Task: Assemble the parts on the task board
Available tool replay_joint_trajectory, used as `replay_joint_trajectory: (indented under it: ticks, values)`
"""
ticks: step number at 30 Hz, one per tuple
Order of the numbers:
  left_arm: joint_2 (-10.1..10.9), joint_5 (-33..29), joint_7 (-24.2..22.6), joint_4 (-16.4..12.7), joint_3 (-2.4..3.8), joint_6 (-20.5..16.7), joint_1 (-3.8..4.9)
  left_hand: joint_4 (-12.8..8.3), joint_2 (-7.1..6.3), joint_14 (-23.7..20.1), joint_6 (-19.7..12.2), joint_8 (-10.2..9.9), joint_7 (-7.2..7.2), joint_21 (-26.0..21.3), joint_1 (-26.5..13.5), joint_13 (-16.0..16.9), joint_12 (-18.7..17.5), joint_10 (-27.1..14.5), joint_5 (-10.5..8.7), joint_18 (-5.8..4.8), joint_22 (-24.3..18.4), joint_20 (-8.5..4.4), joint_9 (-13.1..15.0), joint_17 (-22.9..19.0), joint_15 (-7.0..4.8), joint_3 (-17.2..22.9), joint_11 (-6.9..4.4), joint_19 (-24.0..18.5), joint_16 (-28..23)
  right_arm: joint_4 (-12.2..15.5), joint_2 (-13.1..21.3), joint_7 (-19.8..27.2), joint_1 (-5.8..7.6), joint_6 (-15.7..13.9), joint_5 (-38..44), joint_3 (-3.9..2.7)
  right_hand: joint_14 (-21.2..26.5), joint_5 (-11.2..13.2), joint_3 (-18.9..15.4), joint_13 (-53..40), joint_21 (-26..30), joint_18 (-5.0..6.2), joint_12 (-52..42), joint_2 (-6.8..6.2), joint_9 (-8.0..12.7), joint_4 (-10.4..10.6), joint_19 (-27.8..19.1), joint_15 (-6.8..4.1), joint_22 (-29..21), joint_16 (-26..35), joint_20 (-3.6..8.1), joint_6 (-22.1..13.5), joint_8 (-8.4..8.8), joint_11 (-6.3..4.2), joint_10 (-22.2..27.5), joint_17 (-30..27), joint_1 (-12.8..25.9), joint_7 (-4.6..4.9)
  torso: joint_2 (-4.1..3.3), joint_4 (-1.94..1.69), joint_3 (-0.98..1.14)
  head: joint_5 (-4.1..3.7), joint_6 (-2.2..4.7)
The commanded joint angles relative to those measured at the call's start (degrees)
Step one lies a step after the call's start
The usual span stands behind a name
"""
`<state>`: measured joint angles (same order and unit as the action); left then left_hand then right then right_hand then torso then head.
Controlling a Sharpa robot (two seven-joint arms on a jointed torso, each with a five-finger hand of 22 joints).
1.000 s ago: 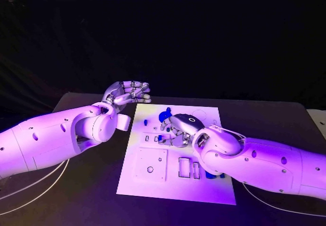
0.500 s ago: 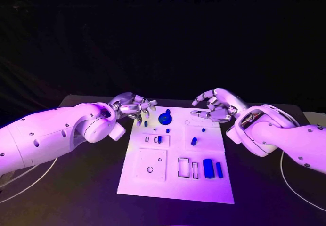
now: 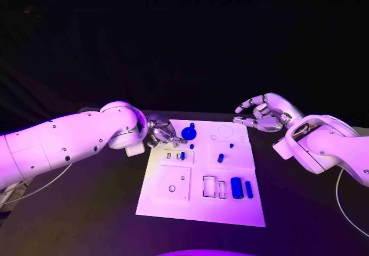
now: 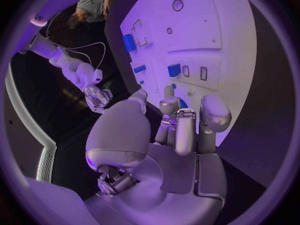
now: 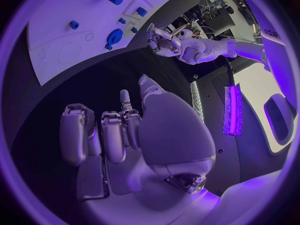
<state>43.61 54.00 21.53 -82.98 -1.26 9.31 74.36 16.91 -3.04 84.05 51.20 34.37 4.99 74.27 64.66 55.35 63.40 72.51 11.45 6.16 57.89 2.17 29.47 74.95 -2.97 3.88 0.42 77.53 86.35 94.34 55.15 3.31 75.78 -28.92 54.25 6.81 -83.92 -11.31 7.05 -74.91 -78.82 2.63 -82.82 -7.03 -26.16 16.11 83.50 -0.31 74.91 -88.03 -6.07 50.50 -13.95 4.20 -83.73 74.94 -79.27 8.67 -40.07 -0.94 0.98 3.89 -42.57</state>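
Left robot hand (image 3: 161,133) low over the task board's (image 3: 203,205) far left corner, fingers curled together, fingertips (image 4: 169,105) close to the round blue part (image 3: 188,133); contact or grip not discernible. Right robot hand (image 3: 264,113) raised beyond the board's far right corner, fingers spread and loosely curved, holding nothing, well apart from the board. White task board flat mid-tabletop (image 3: 92,213). Small blue part (image 3: 220,158) near board centre. 2 blue blocks (image 3: 241,188) lying flat side by side near the right edge. Empty outlined recesses (image 3: 209,188) beside them.
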Motion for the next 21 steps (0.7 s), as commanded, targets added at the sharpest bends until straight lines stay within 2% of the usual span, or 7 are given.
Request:
replay_joint_trajectory:
  ticks: [1,3,12,21]
  values:
    - [-1.26,5.79,5.62,0.5,-0.19,5.26,0.41,0.0,0.64,4.43,-0.32,0.76,-0.46,0.8,-0.37,0.31,0.36,-0.39,-0.33,-0.62,1.29,-0.15,0.59,9.82,-0.39,-0.54,-0.12,0.85,0.52,-0.16,0.11,0.25,0.01,1.2,-0.54,-0.01,-4.55,-0.33,0.24,-7.92,0.24,0.35,0.18,-0.04,-0.09,0.1,-0.03,0.1,5.82,0.15,0.22,0.36,-0.16,-0.28,0.29,8.22,-0.13,-0.01,0.14,-0.01,0.2,0.04,-0.06]
    - [-2.04,6.36,6.06,0.91,-0.37,5.75,0.61,0.0,0.91,4.52,-0.46,1.15,-0.54,1.91,-0.73,0.81,0.82,-0.27,-0.42,-0.99,3.39,-0.25,1.09,10.1,-0.47,-0.83,-0.2,1.85,0.7,-0.26,0.18,0.01,0.01,1.25,-0.32,0.0,-4.55,-0.33,0.24,-7.92,0.24,0.35,0.18,-0.04,-0.09,0.1,-0.03,0.1,5.82,0.15,0.22,0.36,-0.16,-0.28,0.29,8.22,-0.13,-0.01,0.15,0.04,0.22,0.12,-0.06]
    - [-5.62,7.42,7.26,3.14,-1.53,8.07,1.16,0.02,1.85,4.86,-1.05,2.36,-0.71,2.82,-2.47,1.69,1.71,-0.25,-1.66,-1.26,4.98,-0.42,2.81,11.27,-0.61,-2.19,-0.34,2.66,1.41,-0.56,0.27,-0.88,0.02,1.55,0.56,0.0,-4.53,-0.8,0.24,-7.89,0.3,0.36,0.2,-0.11,-0.1,0.13,-0.04,0.07,5.79,0.19,0.25,0.34,-0.2,-0.3,0.29,8.11,-0.1,-0.04,-0.05,0.06,0.1,-0.05,-0.06]
    - [-7.4,7.52,7.55,4.6,-2.02,8.87,1.21,-0.05,1.94,4.97,-1.23,2.49,-0.71,3.0,-2.37,1.14,1.3,-0.65,-1.66,-1.32,5.32,-0.43,3.06,11.66,-0.61,-2.31,-0.34,2.77,1.64,-0.68,0.2,-1.4,0.02,1.77,0.9,0.01,-4.51,-0.93,0.21,-7.85,0.42,0.39,0.24,-0.16,-0.1,0.16,-0.1,0.06,5.7,0.22,0.27,0.33,-0.21,-0.3,0.32,8.03,-0.05,-0.04,-0.11,0.02,0.09,-0.14,-0.34]
